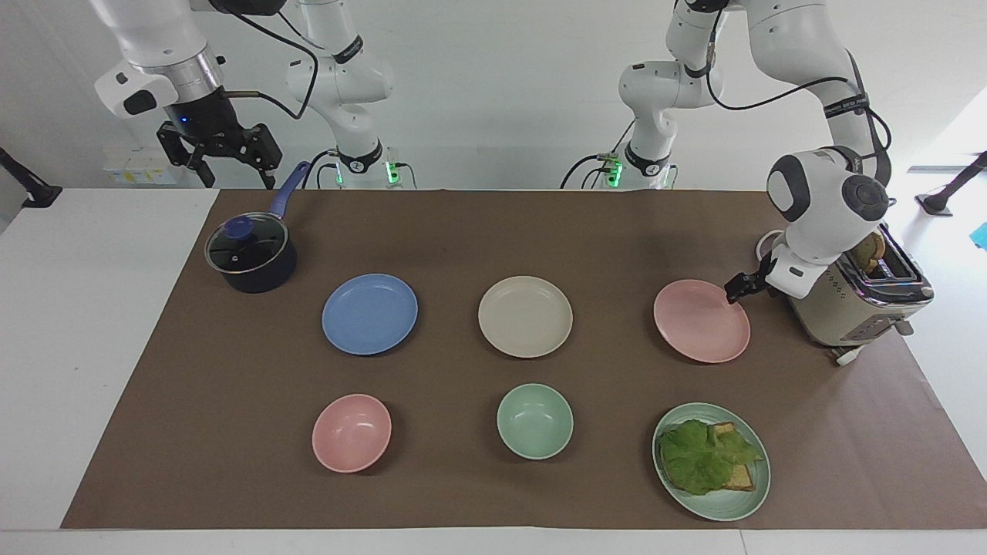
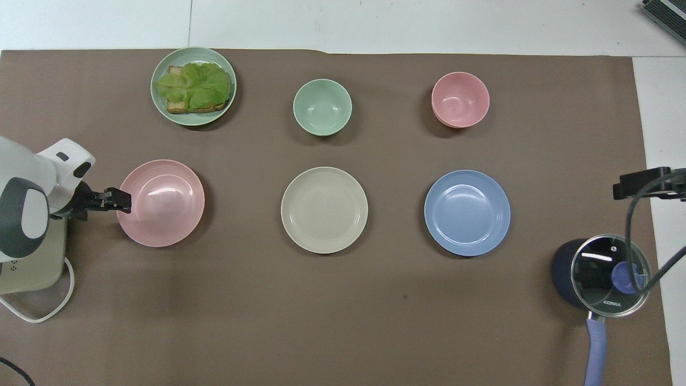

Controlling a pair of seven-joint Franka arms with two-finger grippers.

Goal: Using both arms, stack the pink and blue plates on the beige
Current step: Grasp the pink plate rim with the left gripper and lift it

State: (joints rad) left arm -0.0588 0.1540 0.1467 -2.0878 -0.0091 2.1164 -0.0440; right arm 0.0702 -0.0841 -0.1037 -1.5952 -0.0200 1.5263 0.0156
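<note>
Three same-sized plates lie in a row on the brown mat. The beige plate point(image 1: 525, 316) point(image 2: 324, 209) is in the middle. The blue plate point(image 1: 369, 314) point(image 2: 467, 212) lies toward the right arm's end and the pink plate point(image 1: 698, 324) point(image 2: 163, 206) toward the left arm's end. My left gripper point(image 1: 734, 290) point(image 2: 120, 199) is low and open, with its tips at the pink plate's rim on the toaster side; I cannot tell whether they touch it. My right gripper point(image 1: 235, 179) point(image 2: 638, 185) waits open and empty, high beside the pot.
A dark pot with a glass lid point(image 1: 250, 254) point(image 2: 605, 273) stands at the right arm's end. A beige toaster point(image 1: 848, 308) point(image 2: 29, 257) stands close by the left arm's wrist. Farther from the robots are a pink bowl point(image 1: 351, 432), a green bowl point(image 1: 534, 421) and a green plate point(image 1: 740, 505) with lettuce and toast.
</note>
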